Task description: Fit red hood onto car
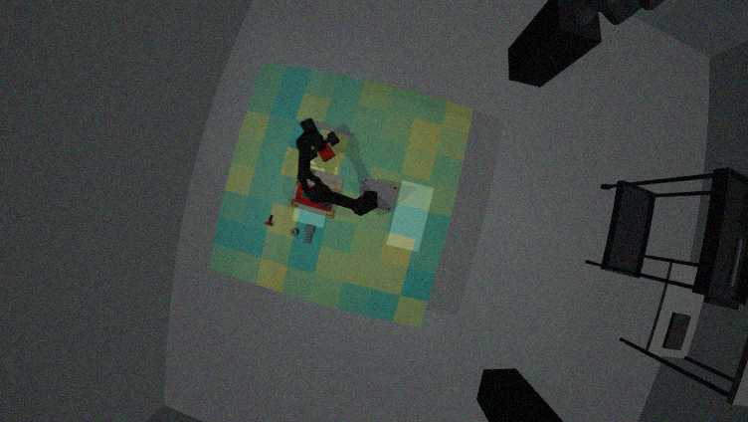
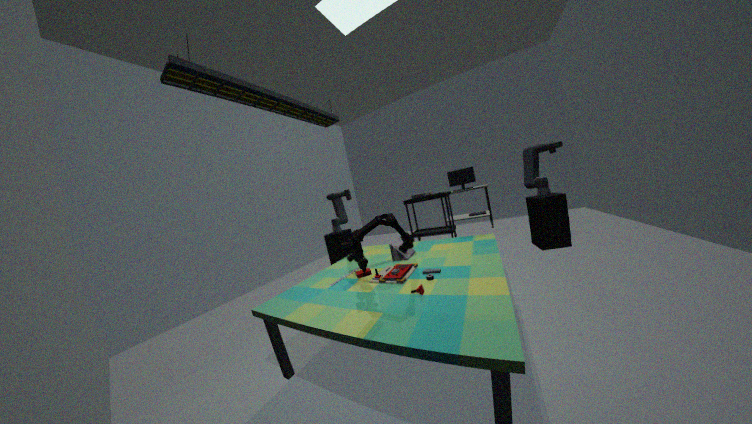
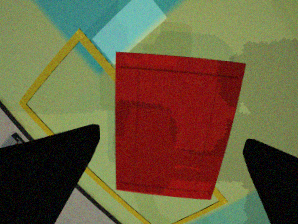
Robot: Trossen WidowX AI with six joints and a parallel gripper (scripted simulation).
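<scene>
Top view, arm: it bends out from its base plate (image 1: 388,195) over the bench (image 1: 356,262) (image 2: 447,331), past the chassis (image 1: 305,198) (image 2: 398,274), with its far end by the hood.
Top view, hood: the red hood (image 1: 326,152) (image 2: 363,273) (image 3: 172,125) shows just beside the dark end of the arm, apart from the chassis.
Exterior view, hand: the hand (image 2: 363,270) (image 3: 172,139) points down at the hood; whether the tips have reached its height cannot be told.
Exterior view, chassis: it lies beside the hood, nearer the middle of the bench; its pegs are too small to make out.
Wrist view, fingers: they stand spread almost to their widest, one on each side of the hood, holding nothing, with a gap at both flanks.
Wrist view, hood's long axis: it runs up and down the view, roughly square to the closing line, so the fingers would meet across the narrower width. The hood lies between them, reaching farther above the tip line than below; the left gap looks slightly the smaller.
Next move: probably a straight descent, if height remains, then closing; an off-centre grip could tilt the hood.
</scene>
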